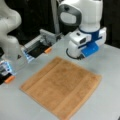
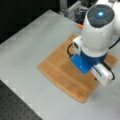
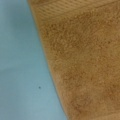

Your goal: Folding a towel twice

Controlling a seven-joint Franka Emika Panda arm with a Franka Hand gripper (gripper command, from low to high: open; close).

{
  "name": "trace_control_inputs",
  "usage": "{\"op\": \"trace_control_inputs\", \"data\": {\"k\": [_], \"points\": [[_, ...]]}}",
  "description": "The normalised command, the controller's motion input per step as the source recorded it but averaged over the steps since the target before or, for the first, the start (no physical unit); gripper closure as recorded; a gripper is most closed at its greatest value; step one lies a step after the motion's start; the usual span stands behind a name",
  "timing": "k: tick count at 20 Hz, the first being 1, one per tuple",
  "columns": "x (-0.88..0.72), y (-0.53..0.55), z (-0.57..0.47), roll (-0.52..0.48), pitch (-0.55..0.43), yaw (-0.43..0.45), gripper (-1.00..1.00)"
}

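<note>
Orange-brown towel (image 3: pixel 82 62) fills most of the wrist view, its edge running beside bare grey table (image 3: pixel 20 62). In both front views the towel (image 1: pixel 62 86) (image 2: pixel 65 72) lies flat and unfolded, mid-table. Whether the pincer is released or clenched cannot be told; the arm's bulk hides it above the towel.

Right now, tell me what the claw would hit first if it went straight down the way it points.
Most likely the towel, lying flat and unfolded on the table: the wrist view looks straight onto its edge region. The claw itself does not show.
</note>
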Motion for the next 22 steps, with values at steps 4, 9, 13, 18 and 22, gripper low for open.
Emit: {"op": "trace_control_inputs", "data": {"k": [4, 9, 13, 18, 22], "points": [[0.69, 0.23, -0.04, -0.227, 0.139, -0.009, -1.0], [0.59, 0.21, -0.09, -0.31, 0.106, -0.057, -1.0], [0.41, 0.19, -0.03, -0.314, 0.098, -0.036, -1.0], [0.28, 0.17, -0.03, -0.328, 0.074, -0.155, -1.0], [0.21, 0.18, -0.18, -0.3, 0.042, -0.108, -1.0]]}}
